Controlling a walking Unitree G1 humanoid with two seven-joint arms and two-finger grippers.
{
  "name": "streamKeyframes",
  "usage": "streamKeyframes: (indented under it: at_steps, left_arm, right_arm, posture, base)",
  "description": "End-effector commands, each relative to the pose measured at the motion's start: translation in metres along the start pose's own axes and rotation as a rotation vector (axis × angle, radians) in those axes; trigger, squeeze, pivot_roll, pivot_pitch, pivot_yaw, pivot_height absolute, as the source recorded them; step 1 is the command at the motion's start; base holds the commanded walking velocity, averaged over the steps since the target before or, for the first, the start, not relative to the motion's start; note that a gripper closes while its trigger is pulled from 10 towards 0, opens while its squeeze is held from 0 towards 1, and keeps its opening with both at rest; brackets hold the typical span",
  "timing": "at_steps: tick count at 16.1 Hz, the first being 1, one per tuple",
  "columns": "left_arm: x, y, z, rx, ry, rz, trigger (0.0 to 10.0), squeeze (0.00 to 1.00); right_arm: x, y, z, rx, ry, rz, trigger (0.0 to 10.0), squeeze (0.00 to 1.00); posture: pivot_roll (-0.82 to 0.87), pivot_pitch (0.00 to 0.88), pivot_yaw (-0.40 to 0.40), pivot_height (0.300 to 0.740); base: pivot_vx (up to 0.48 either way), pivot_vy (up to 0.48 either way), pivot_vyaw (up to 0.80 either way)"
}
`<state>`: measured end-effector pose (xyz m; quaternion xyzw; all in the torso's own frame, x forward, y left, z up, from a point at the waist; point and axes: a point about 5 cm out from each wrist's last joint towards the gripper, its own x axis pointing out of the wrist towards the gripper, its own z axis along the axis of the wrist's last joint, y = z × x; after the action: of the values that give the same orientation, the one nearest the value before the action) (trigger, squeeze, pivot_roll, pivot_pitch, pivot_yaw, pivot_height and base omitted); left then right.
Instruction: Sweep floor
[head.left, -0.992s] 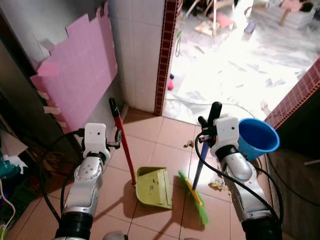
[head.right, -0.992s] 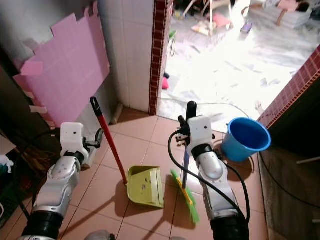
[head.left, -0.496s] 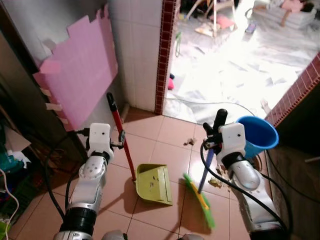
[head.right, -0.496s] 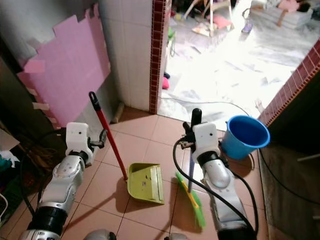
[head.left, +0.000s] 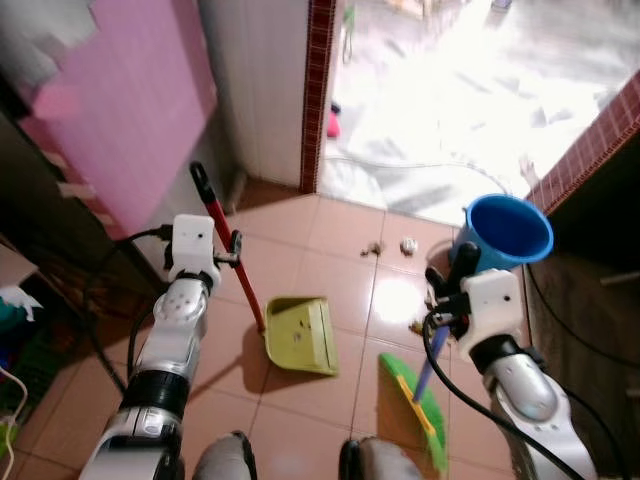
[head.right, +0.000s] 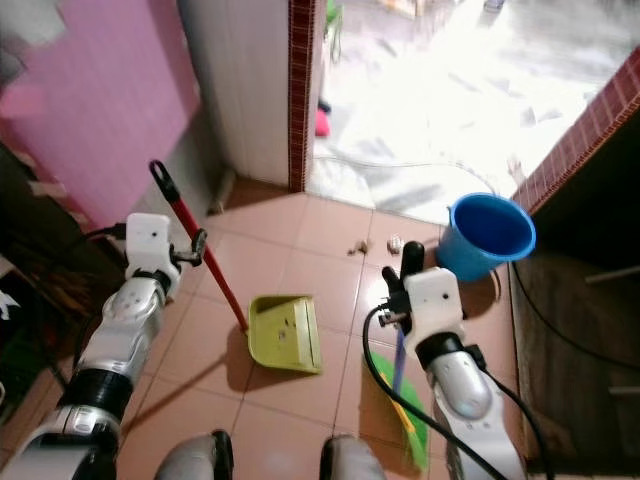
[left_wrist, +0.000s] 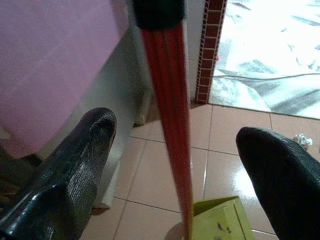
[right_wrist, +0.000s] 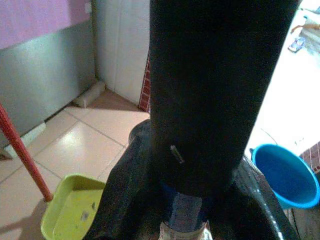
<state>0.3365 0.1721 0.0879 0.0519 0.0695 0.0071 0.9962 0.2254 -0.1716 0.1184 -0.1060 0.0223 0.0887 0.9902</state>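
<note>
Floor (head.left: 330, 260): terracotta tiles across the lower and centre frame, opening at the top onto a bright pale area.
Pink panel (head.left: 130, 100): upper left, against the wall.
Blue bucket (head.left: 507, 232): right of centre, standing on the tiles beside a red-tiled wall.
Dustpan (head.left: 299, 336): yellow-green, lying flat at centre, specks of dirt inside; its red handle (head.left: 228, 265) rises up and to the left.
Broom (head.left: 425, 405): green head on the floor at lower centre-right, blue stick with a black grip.
Left tool (head.left: 233, 252): fingers spread wide on either side of the red handle, not pressing it.
Right tool (head.left: 455, 282): clamped around the broom's black grip.
Debris (head.left: 407, 245): small scraps on the tiles near the bucket.
</note>
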Motion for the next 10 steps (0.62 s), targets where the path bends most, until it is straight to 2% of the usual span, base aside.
streamKeyframes:
  at_steps: [1, 2, 5, 10]
  left_arm:
    - [0.003, 0.000, 0.000, 0.003, 0.000, 0.004, 10.0, 0.00]
    - [0.007, -0.002, 0.005, 0.020, -0.026, 0.006, 10.0, 0.00]
    - [0.015, -0.002, 0.014, 0.046, -0.067, 0.019, 10.0, 0.00]
    - [0.030, 0.014, 0.040, 0.082, -0.140, 0.078, 10.0, 0.00]
  right_arm:
    - [-0.005, -0.006, 0.003, -0.011, 0.008, -0.020, 10.0, 0.00]
    - [-0.015, -0.008, 0.005, -0.013, 0.030, -0.023, 10.0, 0.00]
    - [-0.030, -0.009, 0.006, -0.022, 0.069, -0.015, 10.0, 0.00]
    - [-0.033, -0.014, 0.011, -0.028, 0.085, -0.024, 10.0, 0.00]
  posture:
    - [-0.20, 0.274, -0.059, 0.740]
    - [-0.22, 0.292, -0.073, 0.740]
    - [-0.25, 0.308, -0.086, 0.740]
    - [-0.27, 0.311, -0.091, 0.740]
  base:
    - [0.000, 0.000, 0.00]
    - [0.000, 0.000, 0.00]
    - [0.000, 0.000, 0.00]
    - [0.000, 0.000, 0.00]
